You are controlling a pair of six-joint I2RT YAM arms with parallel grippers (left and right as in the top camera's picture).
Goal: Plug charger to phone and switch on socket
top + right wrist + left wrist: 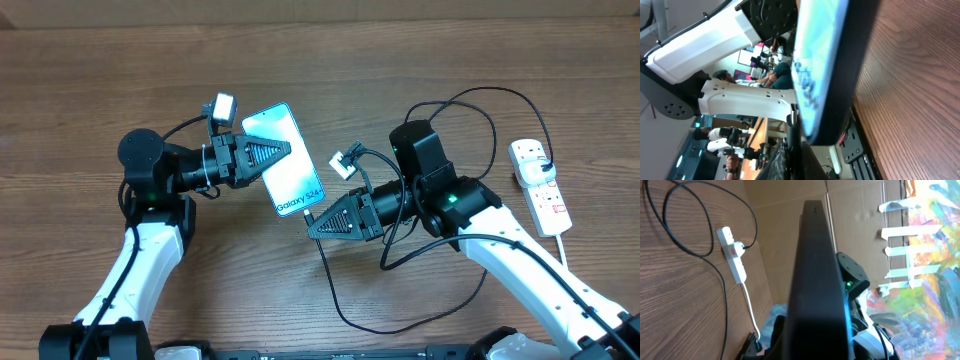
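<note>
- Overhead view: the left hand (pixel 262 155) is pinched on one long edge of the phone (pixel 288 160), screen up and angled, with the "Galaxy" end pointing toward the right arm.
- The right hand (pixel 318 222) sits just beside that lower end of the phone. Its fingers look drawn together, but I cannot tell whether they grip the connector tip, which shows just beside the phone.
- The charger (pixel 331 290) trails in loose black loops on the counter (pixel 100 60) around and under the right arm.
- Right wrist view: the phone's edge (pixel 825 65) fills the frame at very close range, and no plug shows in the port.
- Left wrist view: the socket (pixel 734 255) lies well away near the counter's far side. A plug with a black lead is seated in it, so the mains end looks done.
- Judgement: the phone is presented and the connector approach is under way, but the plug-in is not confirmed.
- Left to do: seating the tip and pressing the switch on the socket (pixel 545 195). Its switch position is too small to read.
</note>
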